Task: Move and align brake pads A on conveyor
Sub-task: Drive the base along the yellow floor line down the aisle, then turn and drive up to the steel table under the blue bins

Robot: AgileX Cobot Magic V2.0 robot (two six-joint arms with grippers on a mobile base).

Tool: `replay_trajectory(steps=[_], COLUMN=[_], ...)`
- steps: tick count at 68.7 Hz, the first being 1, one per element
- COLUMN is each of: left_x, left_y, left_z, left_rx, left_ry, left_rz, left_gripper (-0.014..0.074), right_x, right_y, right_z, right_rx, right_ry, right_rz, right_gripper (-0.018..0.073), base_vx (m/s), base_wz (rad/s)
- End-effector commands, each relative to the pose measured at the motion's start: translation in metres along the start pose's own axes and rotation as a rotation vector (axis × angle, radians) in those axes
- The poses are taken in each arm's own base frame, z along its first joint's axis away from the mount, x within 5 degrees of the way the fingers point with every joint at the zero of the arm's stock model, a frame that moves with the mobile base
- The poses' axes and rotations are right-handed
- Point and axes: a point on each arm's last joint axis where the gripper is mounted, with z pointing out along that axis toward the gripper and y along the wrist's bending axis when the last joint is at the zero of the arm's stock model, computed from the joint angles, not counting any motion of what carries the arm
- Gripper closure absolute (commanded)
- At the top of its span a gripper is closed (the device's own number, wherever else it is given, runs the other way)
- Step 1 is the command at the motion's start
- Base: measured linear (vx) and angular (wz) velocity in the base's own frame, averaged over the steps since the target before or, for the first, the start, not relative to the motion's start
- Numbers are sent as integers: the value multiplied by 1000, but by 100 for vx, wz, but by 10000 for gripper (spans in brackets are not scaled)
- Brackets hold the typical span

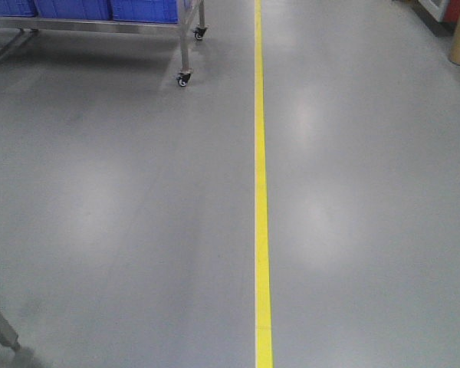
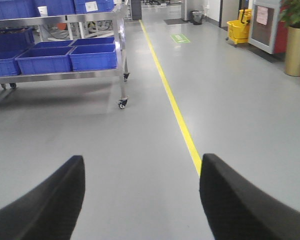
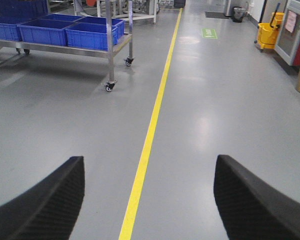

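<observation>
Nothing is reading clearly in any view. A green floor sign (image 2: 180, 38) is lying just beside the yellow line (image 2: 175, 105), its white marks too blurred to read. A white label (image 2: 91, 6) is sitting on a blue bin (image 2: 106, 5) up on the rack (image 2: 65, 76), print too small. A pink sheet (image 2: 262, 15) is hanging on a cabinet door (image 2: 265, 37), illegible.
</observation>
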Motion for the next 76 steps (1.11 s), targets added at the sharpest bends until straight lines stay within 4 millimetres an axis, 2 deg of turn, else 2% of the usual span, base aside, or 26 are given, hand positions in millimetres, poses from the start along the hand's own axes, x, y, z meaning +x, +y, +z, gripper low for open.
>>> replay_trajectory(steps=[1,37,76], left_x=[-14,-14,-14], left_y=[-1,-1,-1], left_z=[0,0,0], left_rx=[13,13,13], left_ry=[-84,-84,-83], left_rz=[1,1,1], left_gripper=[136,136,136], right_x=[-14,-14,-14], right_y=[-1,-1,-1], right_z=[-1,-1,-1], right_rx=[9,9,9], right_ry=[-81,-81,-81], right_rz=[-16,-16,-16], right_gripper=[34,34,34], base_vx=[54,48,33], base_wz=[16,31,94])
